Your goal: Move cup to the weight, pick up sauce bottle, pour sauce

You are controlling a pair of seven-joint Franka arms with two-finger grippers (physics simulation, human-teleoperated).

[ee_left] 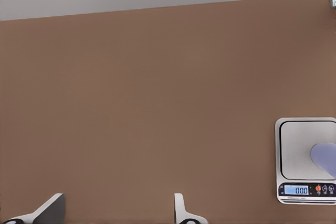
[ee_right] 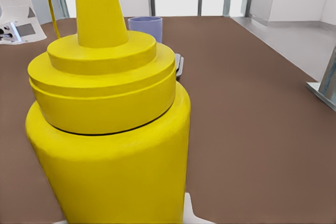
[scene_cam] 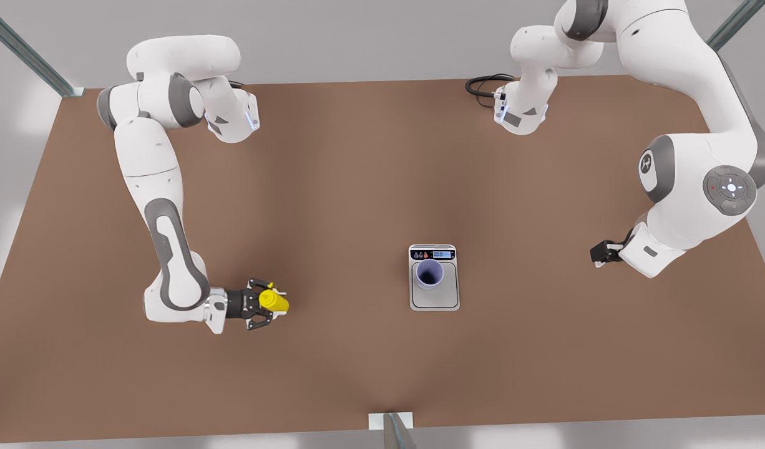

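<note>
I am holding the sauce bottle (scene_cam: pixel 276 303) in my right gripper (scene_cam: pixel 271 302). Its two jaws are sitting on either side of the bottle and look like they are pressing on it. The bottle is upright above the brown table (scene_cam: pixel 357 187), well away from the kitchen scale (scene_cam: pixel 433 302), off to the front view's left of it. The cup (scene_cam: pixel 430 274) is already sitting on the scale, near the end with the little blue screen. My left gripper (scene_cam: pixel 603 252) is waiting on the other side of the scale, well apart from it, and its jaws are standing wide apart with nothing between them. I am thinking about what could go wrong. The bottle is round and smooth, so it could be slipping or turning in my jaws when I am lifting it. If I am squeezing too hard, sauce could be coming out before I am over the cup, and that would be making a mess on the table. The cup is small and light, so if I am bumping it with the nozzle, it could be tipping over or sliding off the scale. If I am tipping the bottle beside the cup and not over it, the sauce could be landing on the scale.
</note>
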